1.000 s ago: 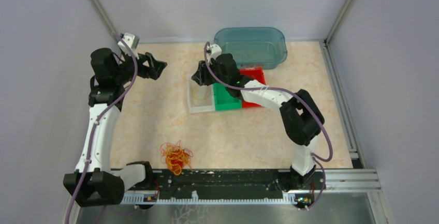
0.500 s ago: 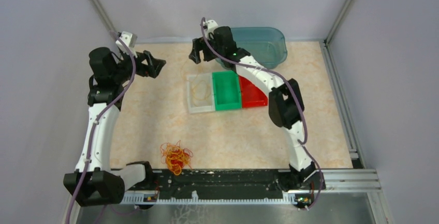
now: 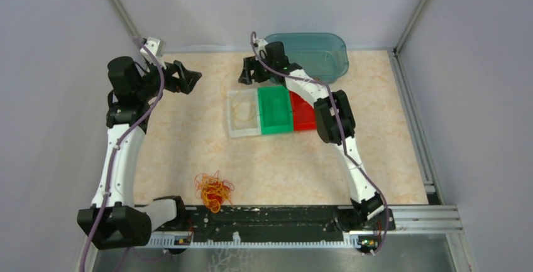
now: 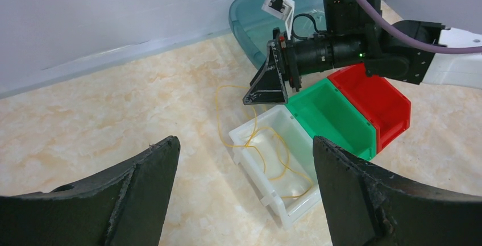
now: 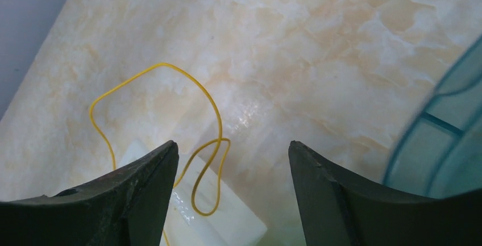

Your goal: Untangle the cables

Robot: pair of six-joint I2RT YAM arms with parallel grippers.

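Right hand gapes empty over the white bin, where one yellow cable drapes across the rim (apparently sorted by colour). The other cables clump by the near edge of the surface. Left hand is spread wide and empty, idle near the far-left corner.

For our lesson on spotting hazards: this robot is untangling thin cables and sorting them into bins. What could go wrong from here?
1. The wire loops out over the far rim of the white bin onto the table, so it may slide out.
2. The open right end effector hovers just above that loop and could snag it.
3. Pulling one strand from the clump may drag the rest along.
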